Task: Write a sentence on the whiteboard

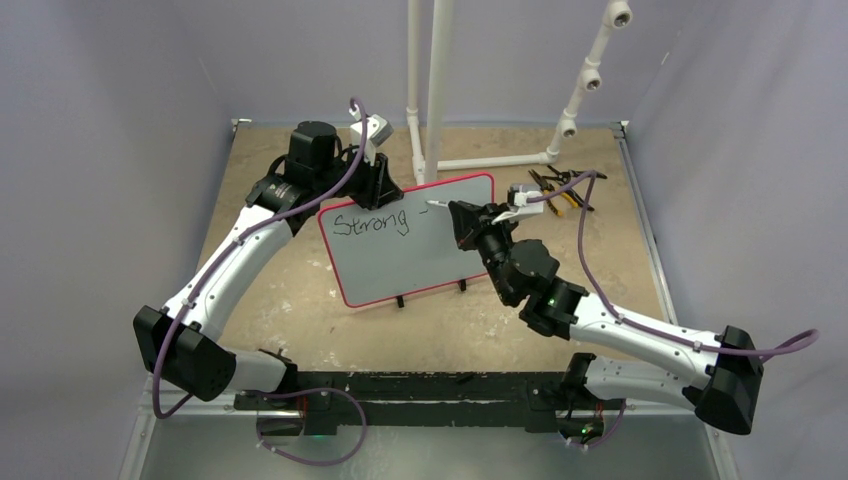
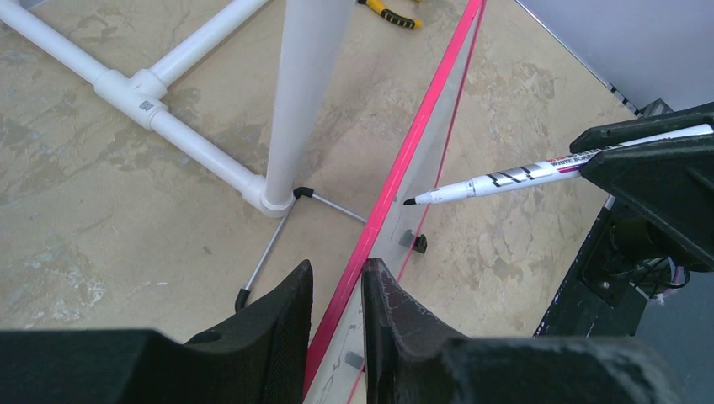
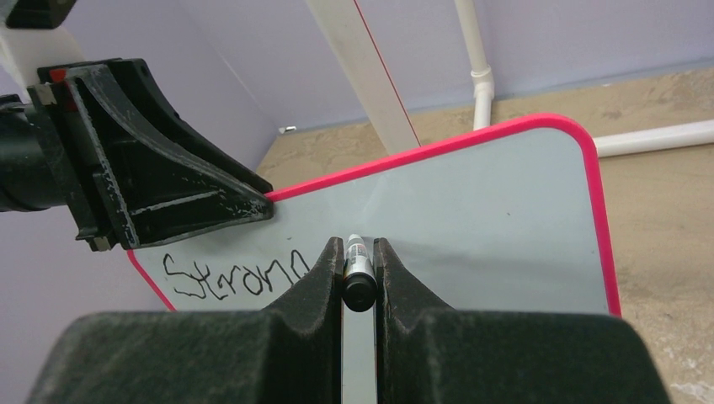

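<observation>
The whiteboard (image 1: 410, 262) stands tilted on its small black feet mid-table, red-edged, with only the black word "Strong" (image 1: 372, 222) and a short dash to its right showing on it. My left gripper (image 1: 384, 192) straddles the board's top left edge. In the left wrist view the red edge (image 2: 406, 160) runs between the closed-in fingers of the left gripper (image 2: 337, 273). My right gripper (image 1: 465, 218) is shut on a black-tipped marker (image 2: 522, 175), whose tip is at the board's face right of the word. In the right wrist view the marker (image 3: 357, 269) sits pinched in the right gripper (image 3: 359, 244), with "Strong" (image 3: 227, 273) to its left on the board (image 3: 505, 210).
A white PVC pipe frame (image 1: 435, 90) rises just behind the board, its base joints (image 2: 139, 97) close to the left fingers. Several hand tools with yellow grips (image 1: 555, 190) lie at the back right. A thin wire prop (image 2: 265, 252) leans behind the board.
</observation>
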You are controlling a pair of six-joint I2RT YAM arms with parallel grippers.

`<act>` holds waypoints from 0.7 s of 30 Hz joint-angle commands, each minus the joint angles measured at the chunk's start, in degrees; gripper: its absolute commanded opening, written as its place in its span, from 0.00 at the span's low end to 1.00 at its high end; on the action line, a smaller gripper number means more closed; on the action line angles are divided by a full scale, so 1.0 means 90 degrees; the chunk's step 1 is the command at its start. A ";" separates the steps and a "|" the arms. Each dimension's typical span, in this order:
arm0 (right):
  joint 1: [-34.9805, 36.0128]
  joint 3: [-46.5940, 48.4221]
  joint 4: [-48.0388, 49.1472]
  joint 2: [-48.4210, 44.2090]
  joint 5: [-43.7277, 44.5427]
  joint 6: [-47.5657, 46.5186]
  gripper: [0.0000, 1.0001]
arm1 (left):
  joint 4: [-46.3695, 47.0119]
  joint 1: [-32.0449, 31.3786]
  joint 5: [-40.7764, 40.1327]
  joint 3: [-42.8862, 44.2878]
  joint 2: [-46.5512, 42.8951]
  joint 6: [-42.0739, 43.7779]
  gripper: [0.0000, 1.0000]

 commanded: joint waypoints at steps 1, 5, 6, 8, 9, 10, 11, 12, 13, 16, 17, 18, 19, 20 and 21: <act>-0.0003 0.0478 0.0487 0.0198 -0.0072 -0.0339 0.00 | -0.0063 -0.0013 -0.0085 0.0023 0.0099 0.0018 0.03; -0.0003 0.0569 0.0456 0.0336 -0.0034 -0.0335 0.00 | -0.0100 -0.0013 -0.0088 0.0046 0.0108 0.0063 0.00; -0.0003 0.0574 0.0403 0.0349 -0.0008 -0.0314 0.00 | -0.0109 -0.0013 -0.0087 0.0050 0.0108 0.0079 0.00; -0.0003 0.0566 0.0304 0.0351 0.0030 -0.0268 0.00 | -0.0110 -0.0013 -0.0088 0.0047 0.0108 0.0081 0.00; -0.0003 0.0552 0.0260 0.0337 0.0048 -0.0255 0.00 | -0.0111 -0.0012 -0.0088 0.0045 0.0113 0.0083 0.00; -0.0003 0.0533 0.0199 0.0318 0.0047 -0.0215 0.00 | -0.0108 -0.0013 -0.0088 0.0045 0.0117 0.0090 0.00; -0.0003 0.0515 0.0133 0.0292 0.0046 -0.0158 0.00 | -0.0111 -0.0013 -0.0087 0.0045 0.0125 0.0084 0.00; -0.0003 0.0479 0.0072 0.0255 0.0046 -0.0109 0.00 | -0.0113 -0.0013 -0.0087 0.0045 0.0127 0.0098 0.00; -0.0003 0.0429 -0.0005 0.0225 0.0049 -0.0055 0.00 | -0.0118 -0.0013 -0.0093 0.0049 0.0136 0.0101 0.00; -0.0003 0.0314 -0.0256 0.0157 0.0071 0.0110 0.00 | -0.0122 -0.0013 -0.0100 0.0064 0.0152 0.0106 0.00; -0.0003 0.0283 -0.0332 0.0142 0.0067 0.0160 0.00 | -0.0118 -0.0013 -0.0090 0.0064 0.0156 0.0105 0.00; -0.0003 0.0253 -0.0400 0.0123 0.0067 0.0211 0.00 | -0.0120 -0.0013 -0.0094 0.0077 0.0165 0.0108 0.00; -0.0003 0.0224 -0.0442 0.0107 0.0059 0.0244 0.00 | -0.0125 -0.0013 -0.0094 0.0074 0.0174 0.0119 0.00; -0.0003 0.0193 -0.0488 0.0093 0.0061 0.0276 0.00 | -0.0131 -0.0013 -0.0092 0.0082 0.0181 0.0119 0.00; -0.0003 0.0177 -0.0538 0.0088 0.0057 0.0300 0.00 | -0.0127 -0.0013 -0.0080 0.0091 0.0190 0.0120 0.00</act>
